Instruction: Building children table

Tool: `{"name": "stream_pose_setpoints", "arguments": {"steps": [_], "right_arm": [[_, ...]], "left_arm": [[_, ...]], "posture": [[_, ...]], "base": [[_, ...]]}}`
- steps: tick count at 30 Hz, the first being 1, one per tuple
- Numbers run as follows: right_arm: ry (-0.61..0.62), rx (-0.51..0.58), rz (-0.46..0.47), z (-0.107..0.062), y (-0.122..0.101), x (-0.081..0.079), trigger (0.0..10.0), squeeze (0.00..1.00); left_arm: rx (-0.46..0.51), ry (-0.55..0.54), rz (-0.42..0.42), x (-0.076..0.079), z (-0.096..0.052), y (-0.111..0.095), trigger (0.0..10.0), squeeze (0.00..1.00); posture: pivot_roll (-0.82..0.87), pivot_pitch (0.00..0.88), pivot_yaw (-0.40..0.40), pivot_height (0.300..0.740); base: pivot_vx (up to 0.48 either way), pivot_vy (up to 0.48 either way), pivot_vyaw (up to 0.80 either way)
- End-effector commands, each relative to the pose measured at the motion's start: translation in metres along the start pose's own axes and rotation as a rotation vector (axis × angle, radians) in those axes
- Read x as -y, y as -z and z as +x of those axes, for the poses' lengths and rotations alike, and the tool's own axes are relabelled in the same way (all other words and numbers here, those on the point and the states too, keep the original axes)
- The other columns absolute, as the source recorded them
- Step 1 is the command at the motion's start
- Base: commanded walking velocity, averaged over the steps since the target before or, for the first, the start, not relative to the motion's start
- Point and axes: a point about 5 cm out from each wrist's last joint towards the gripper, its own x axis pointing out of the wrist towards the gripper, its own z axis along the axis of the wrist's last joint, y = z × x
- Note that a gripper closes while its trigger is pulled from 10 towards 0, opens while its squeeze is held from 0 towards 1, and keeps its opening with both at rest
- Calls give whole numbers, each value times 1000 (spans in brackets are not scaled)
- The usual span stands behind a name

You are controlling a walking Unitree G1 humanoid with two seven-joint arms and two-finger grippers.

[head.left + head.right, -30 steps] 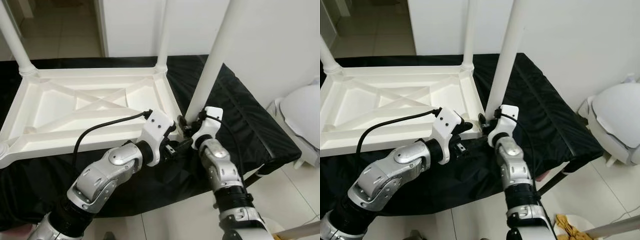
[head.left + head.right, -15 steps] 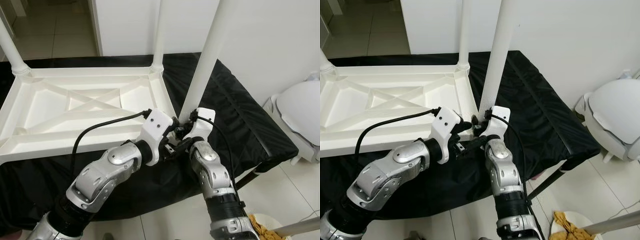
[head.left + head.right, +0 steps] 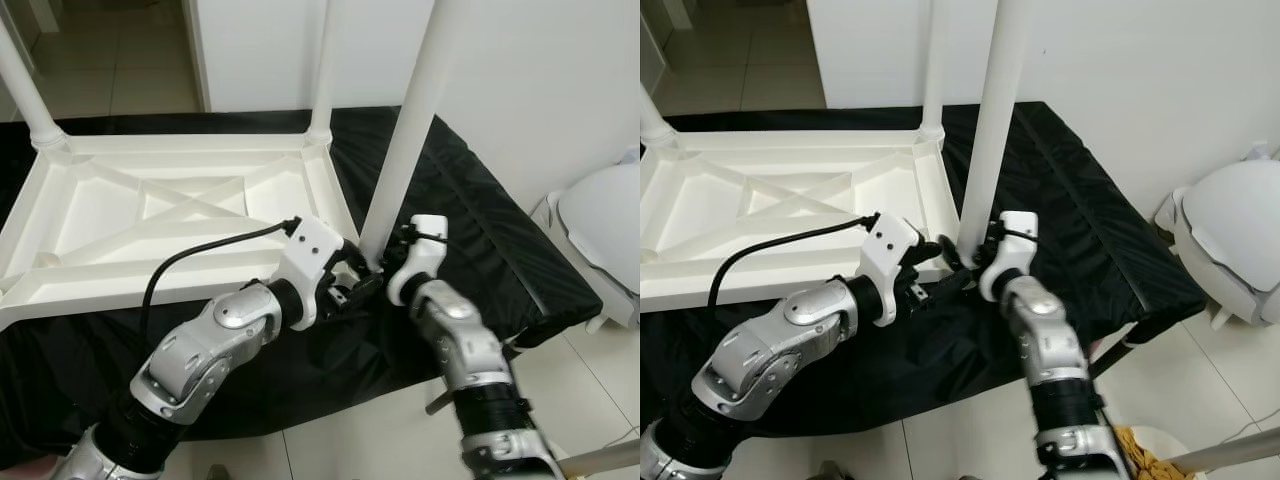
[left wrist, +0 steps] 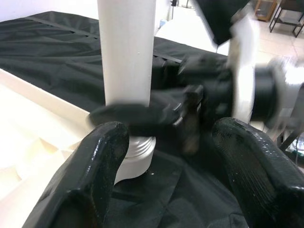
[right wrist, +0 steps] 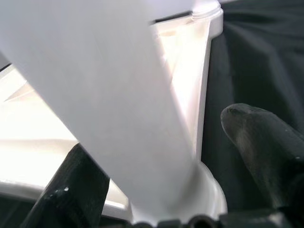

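Observation:
The white children's table [image 3: 180, 215] lies upside down on a black cloth. Legs stand up at its back left [image 3: 25, 85] and back right [image 3: 322, 70] corners. A tall white leg [image 3: 405, 140] rises from the near right corner socket. Both grippers meet at its base. My left gripper [image 3: 355, 285] is open, and the leg [image 4: 126, 47] stands just beyond its spread fingers [image 4: 102, 180]. My right gripper [image 3: 392, 252] is open, its fingers [image 5: 266, 142] on either side of the leg [image 5: 95, 71], with a gap showing on one side.
The black cloth [image 3: 500, 240] drapes over the stand's front and right edges. A white rounded lid [image 3: 605, 225] sits on the floor to the right. A yellow rag [image 3: 1140, 450] lies in a white tub below. A white wall is behind, with tiled floor at the back left.
My right forearm has swung out to the right while its gripper stays at the leg's base. The left arm holds its place. The camera shifted slightly.

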Motion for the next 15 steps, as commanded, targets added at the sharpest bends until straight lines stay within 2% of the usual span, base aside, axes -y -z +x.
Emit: {"name": "stream_pose_setpoints", "arguments": {"steps": [1,11,13,15], "right_arm": [[-96,11,0,1,-3,1,10000,0],[-213,-31,-70,1,-3,16,10000,0],[-287,-69,-61,6,2,21,10000,0],[-306,-83,-61,10,4,23,10000,0]], "left_arm": [[-2,136,0,9,-1,0,10000,0],[-6,146,5,11,-2,-1,10000,0],[-12,149,6,12,-3,0,10000,0],[-16,154,6,13,-3,1,10000,0]], "posture": [[-26,38,-66,740],[-14,32,-66,740],[-12,19,-53,740],[-7,18,-54,740]], "base": [[0,0,0],[0,0,0],[0,0,0],[0,0,0]]}}
